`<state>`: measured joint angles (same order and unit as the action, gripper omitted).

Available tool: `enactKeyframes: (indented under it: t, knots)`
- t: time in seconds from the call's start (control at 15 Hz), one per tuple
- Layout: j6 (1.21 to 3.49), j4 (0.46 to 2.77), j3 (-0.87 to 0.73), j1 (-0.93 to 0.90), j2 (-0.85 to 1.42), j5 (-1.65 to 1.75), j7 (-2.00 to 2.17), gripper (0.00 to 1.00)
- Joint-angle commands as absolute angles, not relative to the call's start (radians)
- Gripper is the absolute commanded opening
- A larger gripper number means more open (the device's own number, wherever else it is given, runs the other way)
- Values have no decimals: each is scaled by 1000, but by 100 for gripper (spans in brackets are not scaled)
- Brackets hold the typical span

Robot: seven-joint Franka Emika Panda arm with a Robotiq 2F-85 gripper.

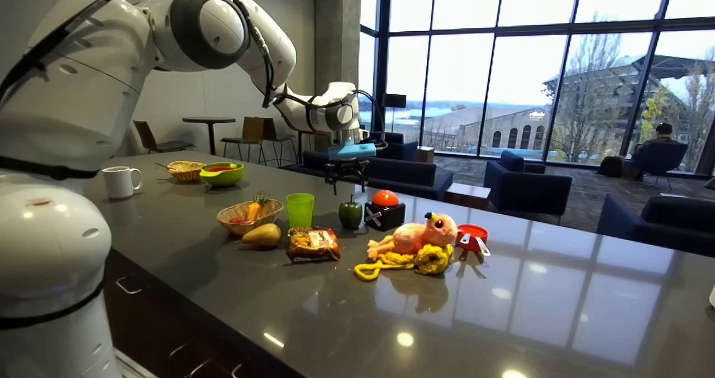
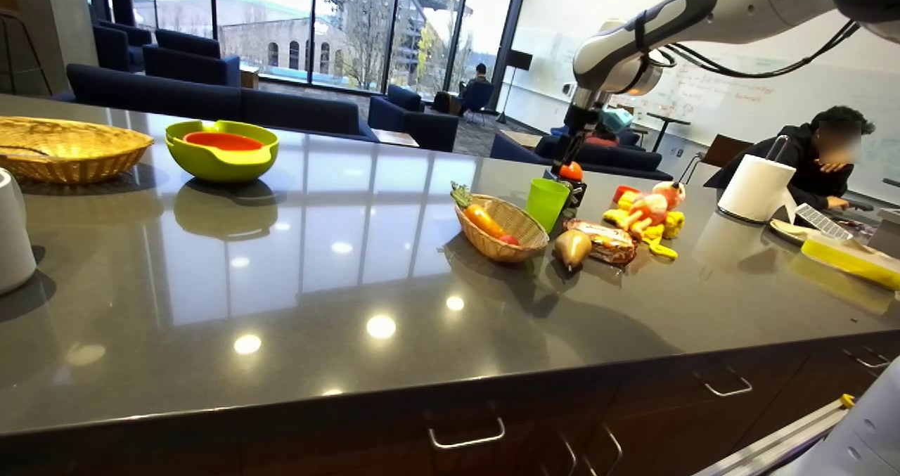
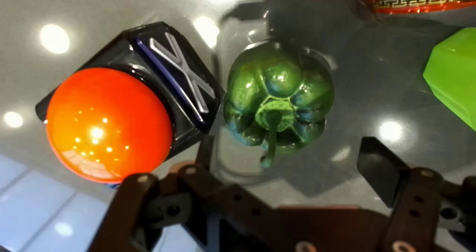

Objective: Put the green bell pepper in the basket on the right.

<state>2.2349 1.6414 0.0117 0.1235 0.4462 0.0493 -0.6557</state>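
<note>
The dark green bell pepper (image 1: 351, 214) stands upright on the counter between the lime-green cup and a black box. In the wrist view the pepper (image 3: 279, 92) is seen from above with its stem toward me. In an exterior view where the gripper (image 2: 566, 156) shows, the pepper is hidden behind nearer things. My gripper (image 1: 349, 186) is open and empty above the pepper, not touching it. In the wrist view the gripper's (image 3: 288, 159) fingers are wide apart. The right-hand wicker basket (image 2: 503, 249) holds a carrot and a red item; it also shows in an exterior view (image 1: 226, 221).
A black box with an orange dome button (image 3: 108, 123) sits close beside the pepper. The lime-green cup (image 1: 300, 210), a snack packet (image 1: 313, 245), a pear (image 1: 262, 236) and a pink plush bird (image 1: 416, 237) are near. A second basket (image 2: 77, 154) and green bowl (image 2: 225, 159) stand farther off.
</note>
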Motion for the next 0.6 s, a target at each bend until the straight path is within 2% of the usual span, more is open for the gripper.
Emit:
enactKeyframes:
  t: [0.0,0.13,0.53]
  knots:
    - [2202,1578,30,139,485,37,-692,70]
    - [2197,1563,33,139,497,37,-694,56]
    - [2182,1536,33,137,517,44,-690,8]
